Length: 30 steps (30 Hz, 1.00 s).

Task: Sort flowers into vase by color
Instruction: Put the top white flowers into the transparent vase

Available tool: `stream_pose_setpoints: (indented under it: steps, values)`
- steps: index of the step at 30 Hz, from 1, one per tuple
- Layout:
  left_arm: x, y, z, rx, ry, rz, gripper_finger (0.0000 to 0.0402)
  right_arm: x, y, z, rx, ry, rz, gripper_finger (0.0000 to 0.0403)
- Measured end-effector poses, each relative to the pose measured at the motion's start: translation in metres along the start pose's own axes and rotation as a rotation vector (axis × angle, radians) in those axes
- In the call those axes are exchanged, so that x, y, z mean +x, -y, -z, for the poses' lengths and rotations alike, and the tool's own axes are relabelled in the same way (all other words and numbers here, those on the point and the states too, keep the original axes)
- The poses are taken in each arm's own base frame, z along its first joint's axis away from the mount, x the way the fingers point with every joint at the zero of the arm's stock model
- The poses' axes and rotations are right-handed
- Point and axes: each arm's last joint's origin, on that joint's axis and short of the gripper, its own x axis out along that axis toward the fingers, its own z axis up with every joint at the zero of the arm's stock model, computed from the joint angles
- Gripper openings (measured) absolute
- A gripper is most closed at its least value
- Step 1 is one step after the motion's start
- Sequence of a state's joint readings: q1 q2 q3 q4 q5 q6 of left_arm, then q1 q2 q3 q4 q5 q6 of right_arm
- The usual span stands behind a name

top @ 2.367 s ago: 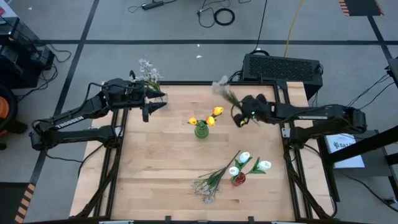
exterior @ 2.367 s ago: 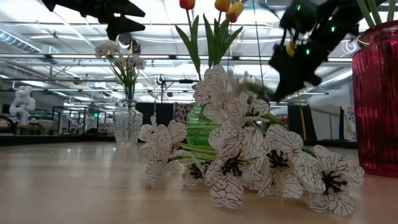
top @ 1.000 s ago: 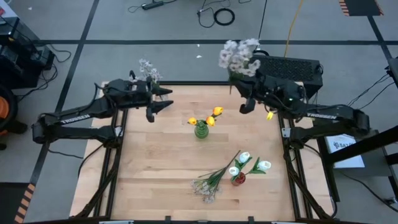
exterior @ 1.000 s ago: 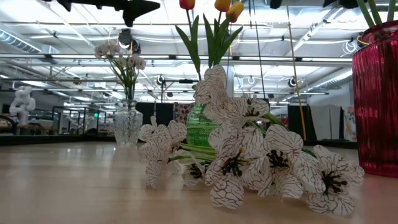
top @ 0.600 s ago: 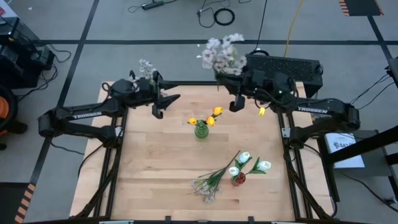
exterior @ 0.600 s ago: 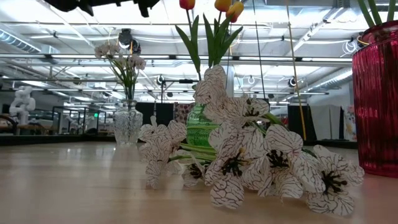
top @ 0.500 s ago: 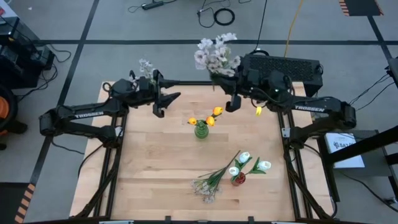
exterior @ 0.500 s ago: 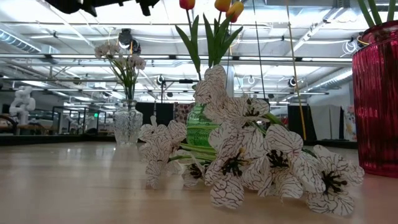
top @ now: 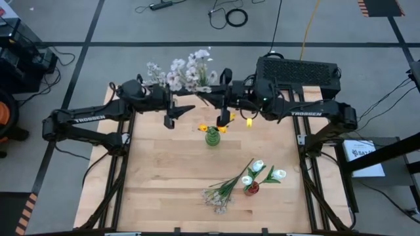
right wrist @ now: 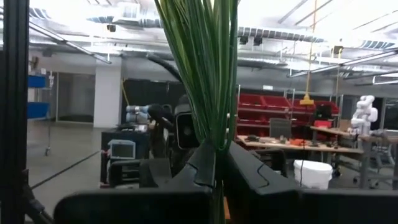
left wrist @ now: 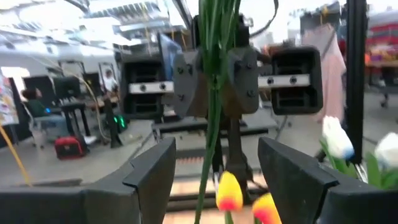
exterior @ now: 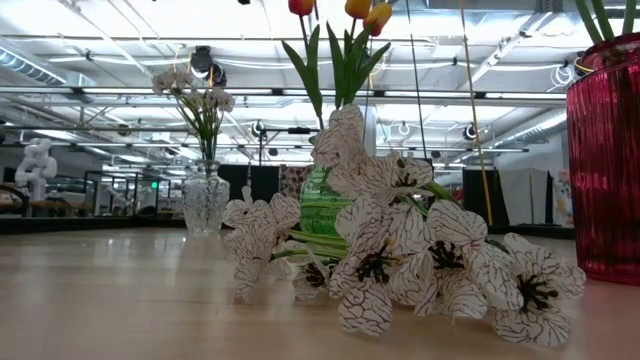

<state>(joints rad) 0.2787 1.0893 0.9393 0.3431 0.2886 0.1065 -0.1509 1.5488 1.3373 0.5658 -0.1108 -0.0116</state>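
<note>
My right gripper [top: 220,103] hovers above the table's far middle, shut on a spray of pale blossoms [top: 187,69]. Its green stems [right wrist: 208,74] rise past the fingers. My left gripper [top: 182,108] faces it from the left, open; in the left wrist view the stems [left wrist: 214,106] show between its fingers, farther off. Below stand a green vase [top: 212,137] of orange-yellow tulips [top: 228,118], a red vase [top: 251,188] of white tulips [top: 258,166] and a clear vase [exterior: 205,197] with pale blossoms [top: 155,73]. Another spray [top: 220,193] lies flat on the table. My right gripper pinches the bundled green stems [left wrist: 213,87] of the spray between its two fingers [left wrist: 186,81]. The fingers come about level from the table's right and lie across the stems. The spray is lifted clear and nearly upright, blossoms on top, stem ends hanging below the fingers.
A black box [top: 298,71] sits beyond the table's far right corner. The near left part of the wooden table [top: 157,183] is bare. Both grippers are above the low view's frame.
My right gripper has carried the spray toward the table's left along the far edge, up to my left gripper, the blossoms swinging left with it. My left gripper has shifted a little to the right and rolled slightly, staying open.
</note>
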Motion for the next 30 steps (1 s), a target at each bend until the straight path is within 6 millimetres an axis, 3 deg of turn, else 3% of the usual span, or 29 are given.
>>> stream_pose_setpoints:
  steps: [6, 16, 22, 30]
  values:
    - [0.001, -0.002, -0.010, -0.003, -0.025, 0.005, 0.0240, 0.002, -0.005, 0.004, 0.006, -0.016, -0.013, 0.0008]
    - [0.019, -0.003, -0.012, -0.037, -0.036, 0.050, 0.0333, 0.002, -0.006, 0.005, 0.004, -0.027, -0.015, 0.0009]
    - [0.030, -0.006, -0.009, -0.034, -0.052, 0.046, 0.0325, 0.002, -0.006, 0.005, -0.010, -0.031, -0.015, 0.0009]
    - [0.032, -0.005, -0.009, -0.009, -0.047, 0.082, 0.0277, 0.001, -0.006, 0.007, -0.008, -0.059, -0.016, 0.0009]
